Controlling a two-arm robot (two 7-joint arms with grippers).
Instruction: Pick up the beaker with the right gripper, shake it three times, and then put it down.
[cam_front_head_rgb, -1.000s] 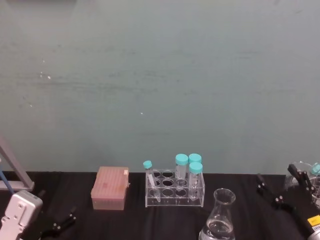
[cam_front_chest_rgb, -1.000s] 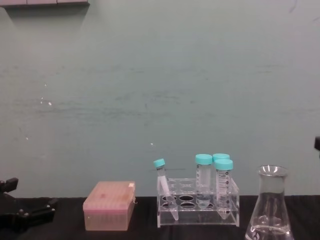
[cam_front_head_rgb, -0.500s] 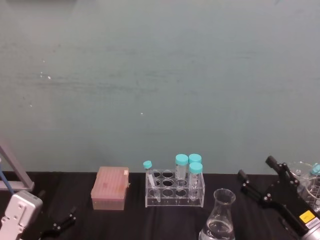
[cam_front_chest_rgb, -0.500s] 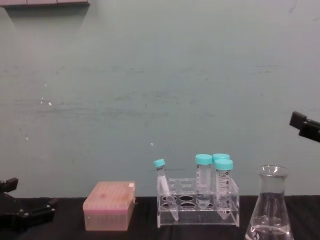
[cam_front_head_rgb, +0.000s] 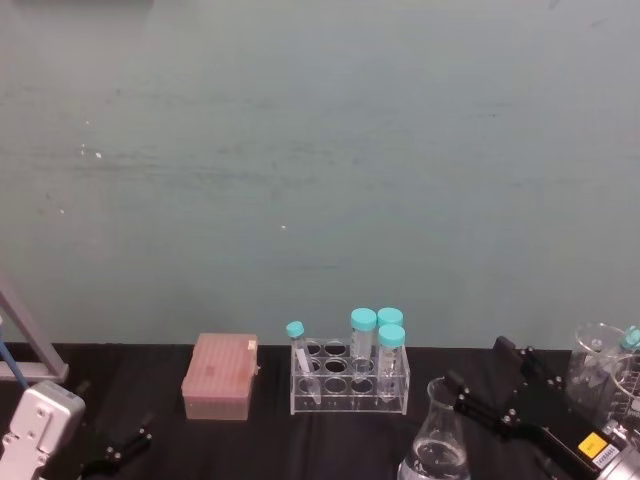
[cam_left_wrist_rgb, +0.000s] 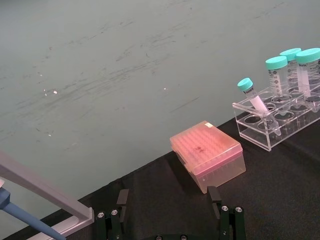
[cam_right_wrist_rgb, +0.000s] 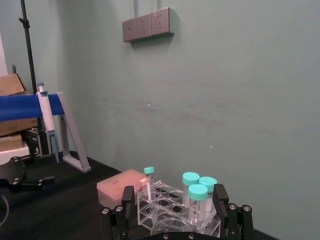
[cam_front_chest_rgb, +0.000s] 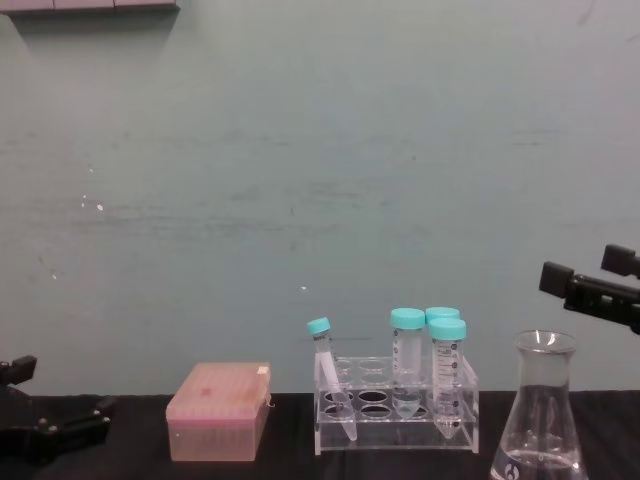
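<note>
Found the upright beaker (cam_front_head_rgb: 441, 440), by the tabletop's (cam_front_head_rgb: 270, 445) front edge, just below and left of the wide-open right pincer (cam_front_head_rgb: 474, 363).

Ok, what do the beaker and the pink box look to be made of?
The beaker: clear glass by its look, glossy, see-through, with a glinting rim. The pink box: probably plastic, frosted and slightly translucent.

The beaker (cam_front_chest_rgb: 541, 428) is clear glossy glass; the rack (cam_front_chest_rgb: 380, 433) clear plastic; the box (cam_front_chest_rgb: 218, 412) frosted pink plastic; the table (cam_left_wrist_rgb: 280, 195) matt black cloth.
</note>
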